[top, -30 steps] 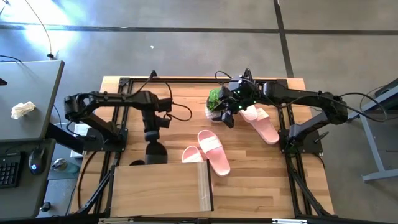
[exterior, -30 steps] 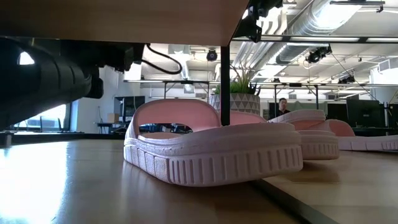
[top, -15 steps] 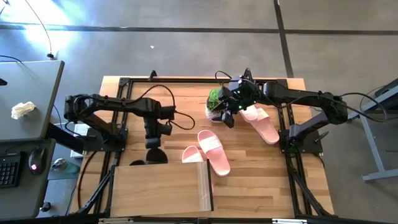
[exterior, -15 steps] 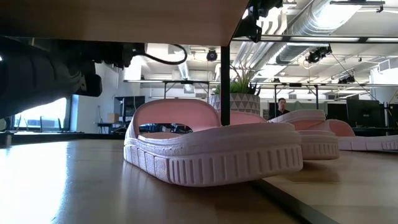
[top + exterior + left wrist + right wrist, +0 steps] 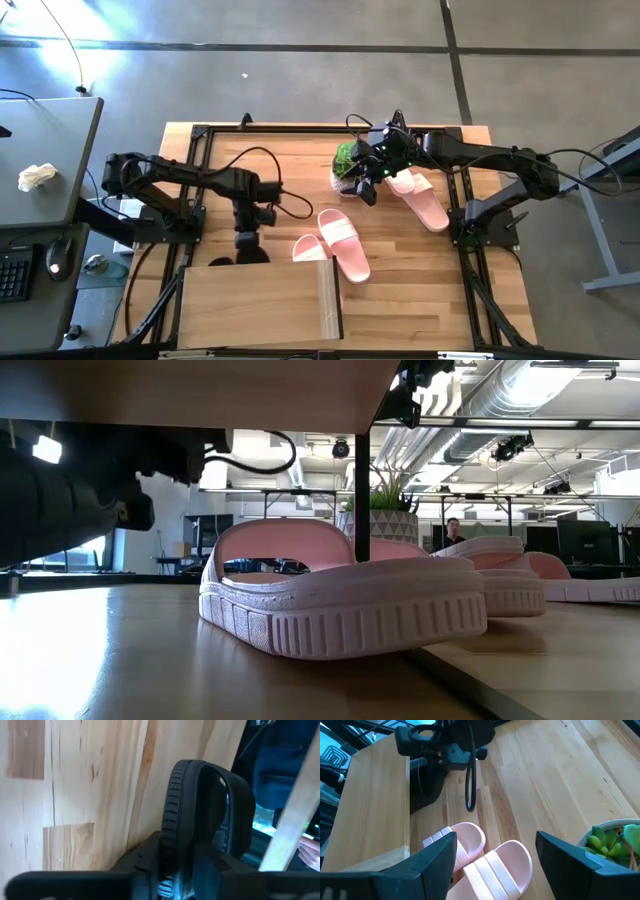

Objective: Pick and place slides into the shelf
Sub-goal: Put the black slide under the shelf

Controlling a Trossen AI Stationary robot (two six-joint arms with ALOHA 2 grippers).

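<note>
The left claw hangs just off the far edge of the shelf, which sits at the counter's near edge toward the left. A black slide stands on its side edge between the claw's fingers; whether they pinch it or have let go I cannot tell. The slide's front end reaches under the shelf top.

Just beside the shelf's far right corner lie two pink slides: one pink slide is tucked partly under the shelf edge, the second pink slide lies flat next to it, angled toward the counter's middle.

Farther off, toward the counter's far right corner, the right claw hovers with its fingers spread wide and nothing between them. A potted plant stands just beside it, and a third pink slide lies beyond, nearer the counter's right edge.
</note>
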